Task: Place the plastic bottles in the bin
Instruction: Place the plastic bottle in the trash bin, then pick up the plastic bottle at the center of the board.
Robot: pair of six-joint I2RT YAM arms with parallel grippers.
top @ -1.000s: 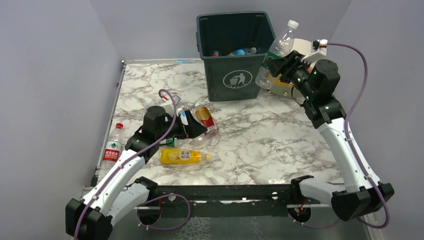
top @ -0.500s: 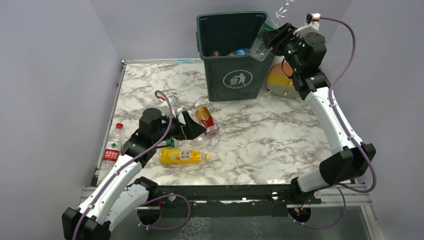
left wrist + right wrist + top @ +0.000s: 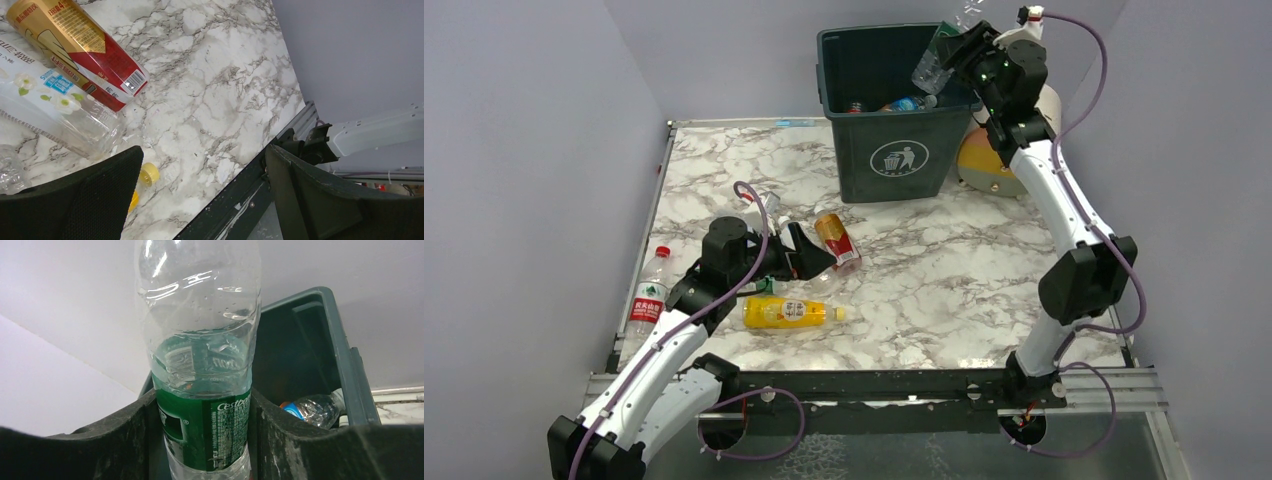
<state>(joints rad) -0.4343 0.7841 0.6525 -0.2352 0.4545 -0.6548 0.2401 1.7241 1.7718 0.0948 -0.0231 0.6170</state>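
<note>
Clamped 1 bottle (image 3: 200, 340) in right gripper (image 3: 952, 50) above bin (image 3: 894, 160); left gripper (image 3: 200, 190) spread wide; at least 2 binned, about 4 unbinned on table (image 3: 944, 270).

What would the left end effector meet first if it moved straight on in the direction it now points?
Probably the marble table: the open left end effector tilts down at it. The red-and-gold bottle lies just beside that line, though depth is unclear.

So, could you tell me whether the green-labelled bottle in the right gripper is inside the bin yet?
Out: the right gripper is shut on the green-labelled bottle, holding it above the bin rim.
</note>
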